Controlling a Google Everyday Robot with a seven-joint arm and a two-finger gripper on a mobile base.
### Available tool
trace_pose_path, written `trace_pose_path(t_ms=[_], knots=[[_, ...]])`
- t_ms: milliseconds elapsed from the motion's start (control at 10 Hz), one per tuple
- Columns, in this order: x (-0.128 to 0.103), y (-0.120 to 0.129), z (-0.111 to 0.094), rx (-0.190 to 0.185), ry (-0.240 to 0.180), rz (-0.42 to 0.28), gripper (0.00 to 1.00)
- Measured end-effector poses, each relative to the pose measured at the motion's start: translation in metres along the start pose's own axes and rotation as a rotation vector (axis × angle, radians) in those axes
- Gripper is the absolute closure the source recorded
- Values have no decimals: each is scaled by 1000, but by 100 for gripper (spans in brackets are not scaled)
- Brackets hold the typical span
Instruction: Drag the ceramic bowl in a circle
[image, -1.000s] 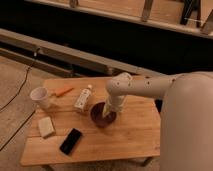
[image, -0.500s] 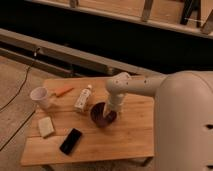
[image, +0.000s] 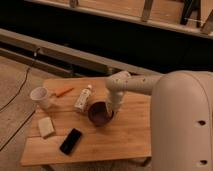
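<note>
At the front of the wooden worktop (image: 127, 137) lies a black phone (image: 71, 141), with a pale sponge (image: 46, 127) just left of it; behind them, near the middle, sits the dark maroon bowl (image: 99, 114). The gripper (image: 111, 109) reaches down from the white arm (image: 131, 84) at the bowl's right rim; its grip cannot be made out. Farther back lie a small bottle (image: 83, 98), a white cup (image: 39, 96) and an orange stick (image: 63, 91).
</note>
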Motion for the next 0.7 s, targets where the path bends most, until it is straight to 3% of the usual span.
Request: trace_pose_path(t_ms=[400,700], knots=[[1,15,-2,80,29,-112,100],[-7,49,-6,103,31,-213,100]])
